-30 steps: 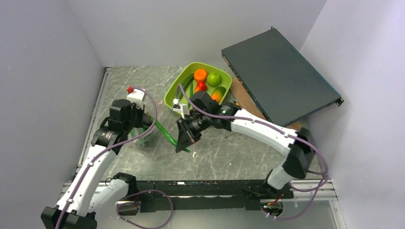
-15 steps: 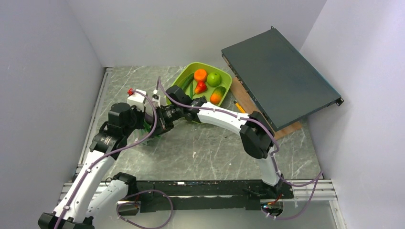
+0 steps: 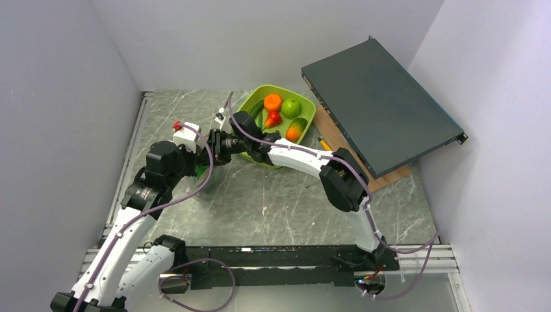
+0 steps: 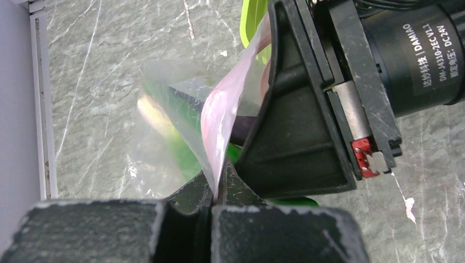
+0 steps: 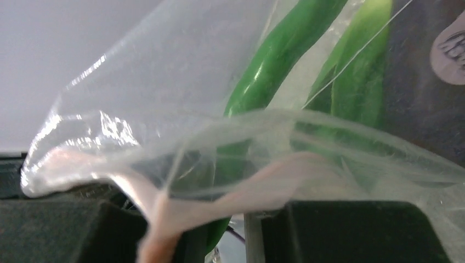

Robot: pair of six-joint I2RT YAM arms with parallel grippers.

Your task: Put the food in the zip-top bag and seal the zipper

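Left jaws are clamped tight on the zipper (image 4: 219,118) of the zip-top bag (image 4: 164,126). Right jaws are at the bag's mouth, can't tell if they're gripping. A green pod (image 5: 274,55) shows through the plastic. The bag hangs over the desk (image 3: 260,195), at 8 o'clock from the lime tray (image 3: 309,117).

Plain pale grey walls (image 3: 65,97) close in the space on the left, back and right, evenly lit with soft shadows. The bench (image 3: 286,208) has a grey marble-look top with white veins and a metal rail (image 3: 128,156) along its left edge. At back right a dark flat case (image 3: 380,101) lies tilted over a brown board (image 3: 338,140)
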